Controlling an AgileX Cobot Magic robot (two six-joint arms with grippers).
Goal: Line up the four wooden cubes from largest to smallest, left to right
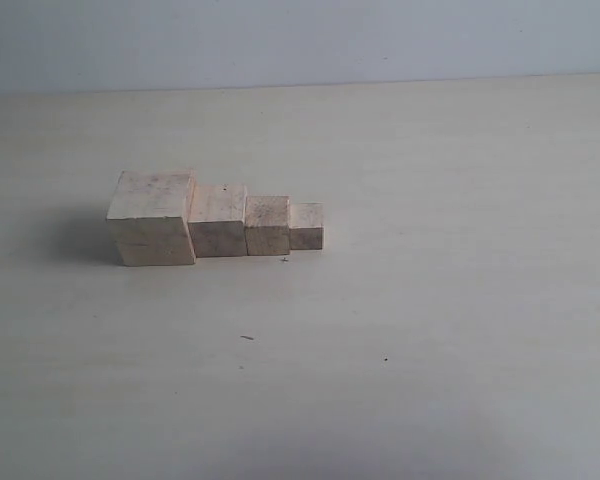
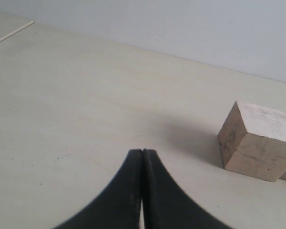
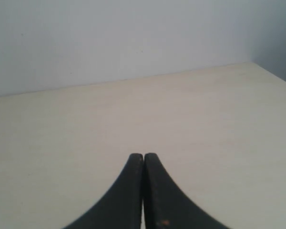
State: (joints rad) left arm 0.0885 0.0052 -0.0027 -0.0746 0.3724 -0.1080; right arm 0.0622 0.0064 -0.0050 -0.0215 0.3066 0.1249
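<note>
Starting with my left claw [image 2: 142, 157]: its two black tips are pressed together with nothing between them, well above the bare bench [image 2: 62, 105]. The biggest cube [image 2: 257, 143], the one with a seam across its side, sits ahead of that claw and off to its right, well apart from the tips. Beyond it, each farther from my left claw, come the second cube [image 1: 218, 220], the third cube [image 1: 267, 225] and the smallest cube [image 1: 306, 226]. Each one is touching or just beside its neighbour; I cannot tell which at the small end. My right claw [image 3: 143, 160] is likewise closed on nothing. Only open bench and a pale wall [image 3: 133, 38] lie ahead of it, with no cube in its sight.

By my reckoning the order already runs big to small, so the step in hand is a check and a clean retreat, not another grasp. To do that well I would move with both claws closed, straight up and away, never sweeping sideways toward the line. The smallest cube looks light enough to slide on this smooth top at the slightest nudge. If the front faces needed squaring, I would press gently with closed tips from the near side, one cube at a time.
</note>
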